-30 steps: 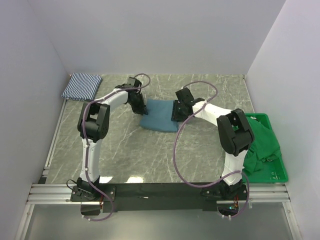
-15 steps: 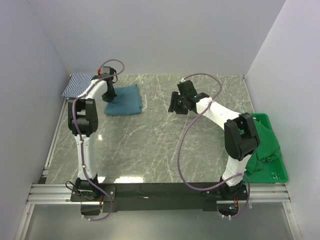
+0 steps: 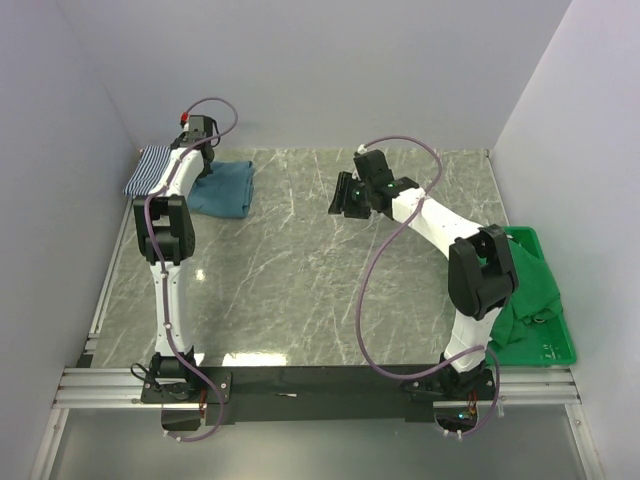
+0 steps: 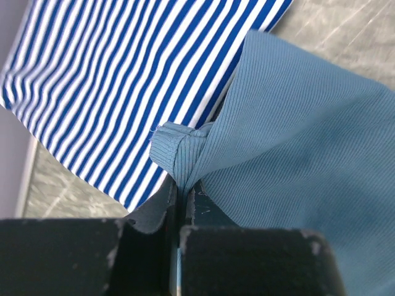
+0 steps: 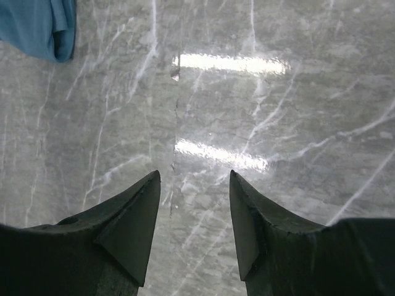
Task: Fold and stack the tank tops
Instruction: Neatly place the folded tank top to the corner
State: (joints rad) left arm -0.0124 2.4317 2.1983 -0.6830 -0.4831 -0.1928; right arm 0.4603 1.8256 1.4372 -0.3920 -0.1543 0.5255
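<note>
Our left gripper (image 4: pixel 179 185) is clenched on a bunched corner of the teal tank top (image 4: pixel 296 154). In the left wrist view the cloth puckers into a small fold right at the closed jaws. That corner sits over the edge of the striped tank top (image 4: pixel 123 80), which lies flat beneath it.

From above, the 2 tops are together at the far left corner of the table (image 3: pixel 300 270). The striped one is folded against the left wall. The teal one is a folded bundle just to its right, and their edges meet under the left arm's wrist.

Our right gripper (image 5: pixel 194 179) is released. Its 2 fingers stand wide apart over bare marble with nothing between them. It hangs near the far middle of the table, well apart from both tops, and only a sliver of teal shows at the top left of its wrist view.

A green crate (image 3: pixel 555 345) sits at the right edge, with a green cloth (image 3: pixel 520 285) heaped in it and spilling over the rim.
</note>
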